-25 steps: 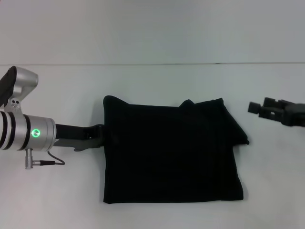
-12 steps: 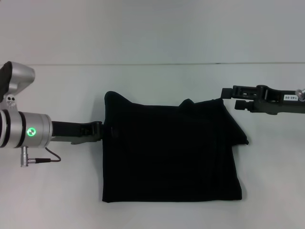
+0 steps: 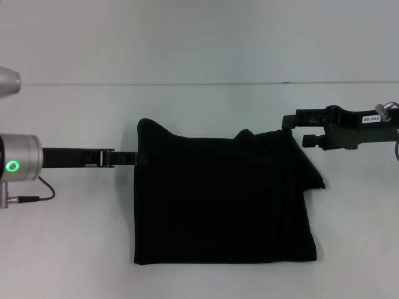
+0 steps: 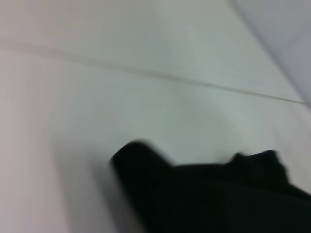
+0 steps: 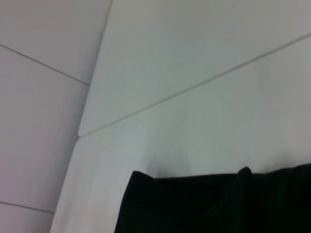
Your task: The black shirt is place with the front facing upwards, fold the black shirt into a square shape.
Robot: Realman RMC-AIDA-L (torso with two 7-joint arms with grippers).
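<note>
The black shirt (image 3: 224, 199) lies folded on the table (image 3: 199, 112). My left gripper (image 3: 128, 158) is above its left edge, my right gripper (image 3: 298, 129) spread at its far right corner. I should pinch both edges evenly; I can't tell my left's state.

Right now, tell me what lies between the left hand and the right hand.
In the head view, only the folded black shirt on the white table lies between the left hand and right hand, each at a far corner.

I am seeing a white table (image 3: 206, 280) carrying the folded black shirt (image 3: 224, 199), lying flat on it.
</note>
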